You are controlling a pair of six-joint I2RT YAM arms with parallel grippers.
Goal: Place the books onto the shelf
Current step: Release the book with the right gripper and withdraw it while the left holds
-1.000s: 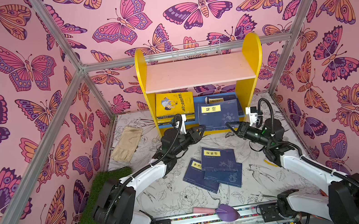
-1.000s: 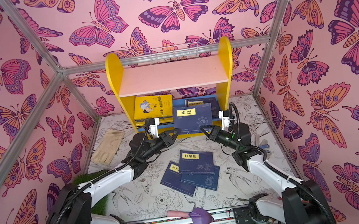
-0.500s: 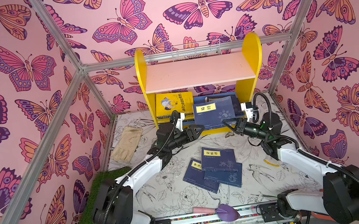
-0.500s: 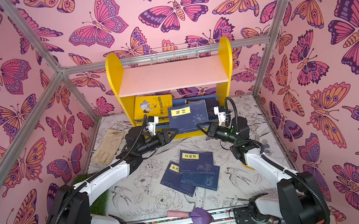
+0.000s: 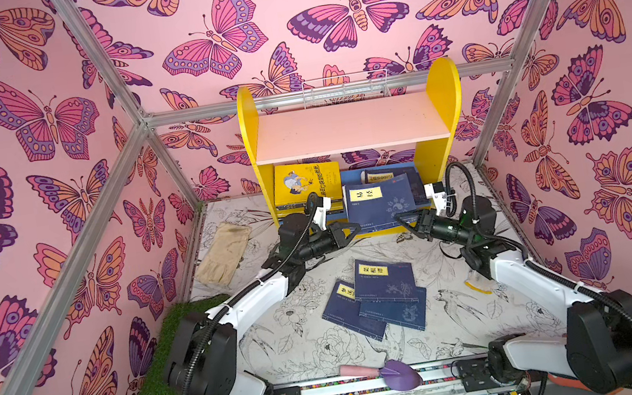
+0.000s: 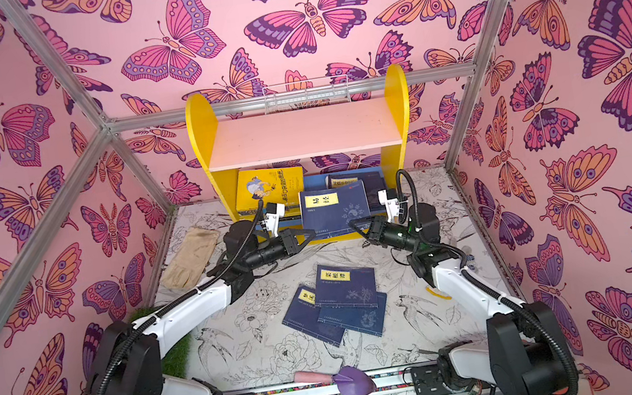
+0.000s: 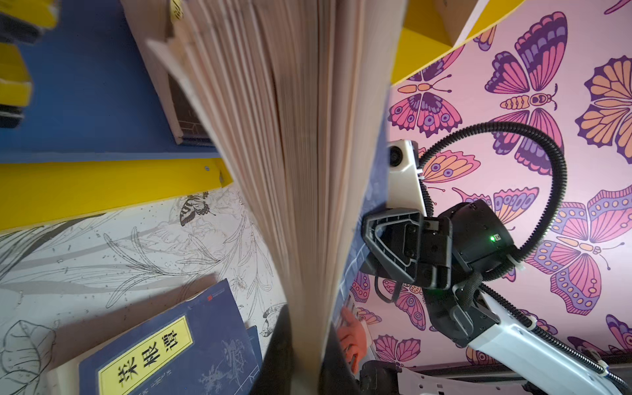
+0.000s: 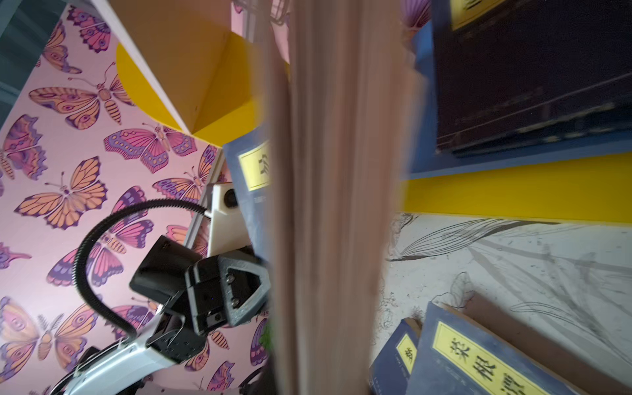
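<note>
— Starting with the biggest piece: where does the shelf (image 5: 250, 132) sit?

— Upper middle of both top views, against the back wall. It has yellow sides, a pink upper board, and a blue lower board (image 7: 85, 102) beneath.

— And the books?

— Three navy books (image 5: 382, 296) lie overlapped on the drawn floor mat (image 5: 283, 337), just below centre. A yellow book (image 5: 306, 183) rests on a small stack at the left of the lower board, and dark books (image 5: 409, 183) lie at its right. In front of them a navy book (image 5: 380, 206) with a yellow label stands tilted at the board's front edge.

— Who holds that one?

— The left gripper (image 5: 352, 230) is clamped on its lower left corner. The left wrist view shows page edges fanning out from the closed fingers (image 7: 277, 355). The right gripper (image 5: 404, 222) is at the lower right corner, with one finger against the cover. I cannot tell whether its jaws are apart or pressed on the book, because the right wrist view is blurred.

— Smaller things?

— A beige glove (image 5: 223, 253) lies left of centre, and a purple trowel (image 5: 398, 374) lies near the bottom edge.
</note>
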